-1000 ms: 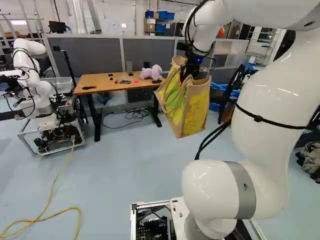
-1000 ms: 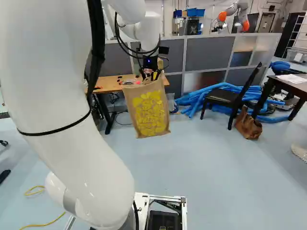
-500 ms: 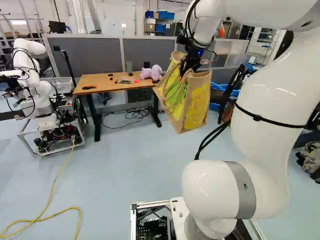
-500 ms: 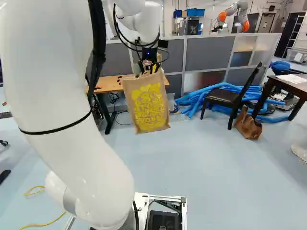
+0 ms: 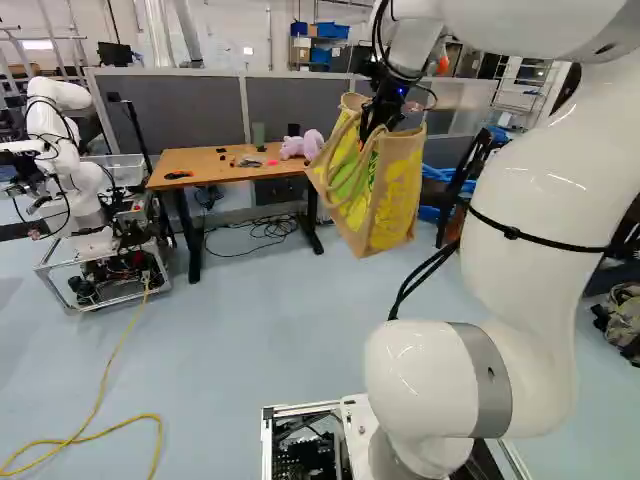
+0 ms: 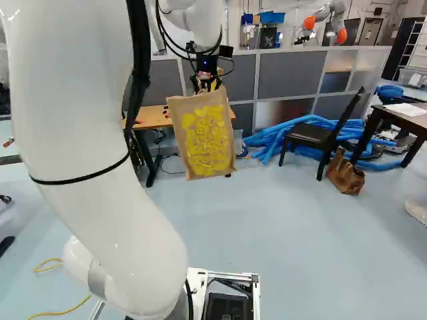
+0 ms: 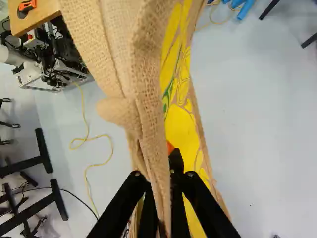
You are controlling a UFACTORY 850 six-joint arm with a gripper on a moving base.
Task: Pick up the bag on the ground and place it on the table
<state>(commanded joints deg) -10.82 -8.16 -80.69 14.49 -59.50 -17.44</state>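
The largest thing, the white arm (image 5: 520, 230), fills the right of the left base view and the left of the right base view, reaching out towards the table (image 5: 200, 163) left of centre in the left base view. The table stands beyond the bag (image 5: 392, 210), which hangs off the floor just right of centre in the left base view and in the upper middle of the right one. So the pick-up is done; what is left, as I judge it, is carrying the bag over the tabletop, lowering it and letting go. Its bottom looks too low to pass over the edge yet, so more lift is probably needed. The gripper (image 7: 161, 183) is clamped on the bag's handle (image 7: 148, 109), the woven cloth pinched between its two fingers. Smallest, a pink plush toy (image 5: 303, 145) lies at the tabletop's right end in the left base view and could get bumped when the bag comes in

Against the earlier frames, the base is where it was and the table too; the arm has raised its wrist a little, and the held bag has risen with it, swinging slightly
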